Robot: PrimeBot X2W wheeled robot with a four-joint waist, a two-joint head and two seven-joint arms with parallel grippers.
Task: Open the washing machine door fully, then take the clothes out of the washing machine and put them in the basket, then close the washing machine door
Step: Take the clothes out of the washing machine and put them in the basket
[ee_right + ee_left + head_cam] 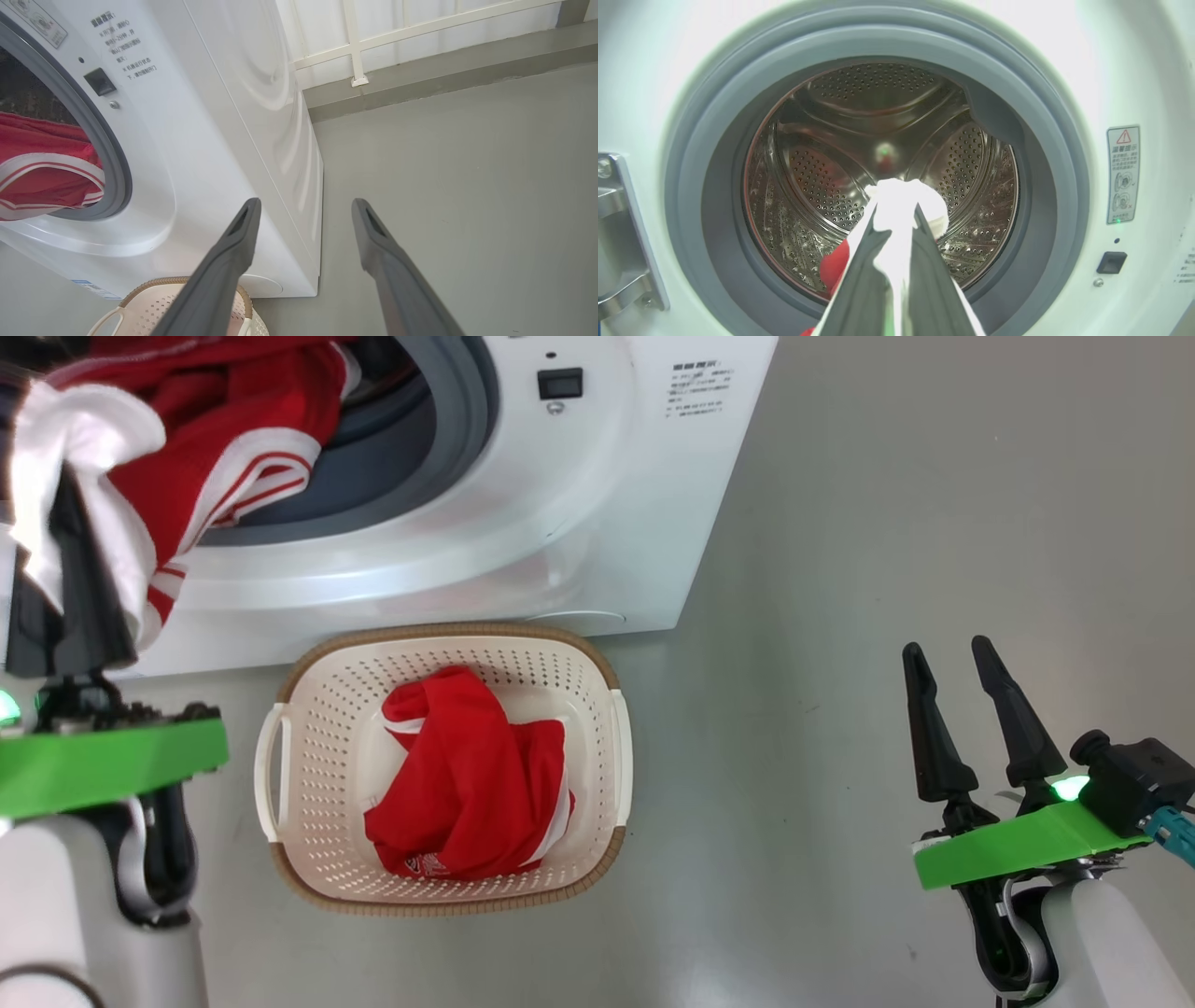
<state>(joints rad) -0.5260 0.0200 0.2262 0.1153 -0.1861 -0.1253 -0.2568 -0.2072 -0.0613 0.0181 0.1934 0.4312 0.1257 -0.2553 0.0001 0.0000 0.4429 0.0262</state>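
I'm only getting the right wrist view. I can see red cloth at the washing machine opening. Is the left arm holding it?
Observer: Yes. In the left wrist view the left gripper has its jaws shut on a white part of the clothes, just in front of the opening.
Operator: Is anything in the basket? I can only see its corner.
Observer: One red garment lies bunched in the middle of the basket.
Operator: Anything deeper in the drum?
Observer: The back of the drum looks like bare steel. Red cloth shows at its lower front edge, beside the fingers.
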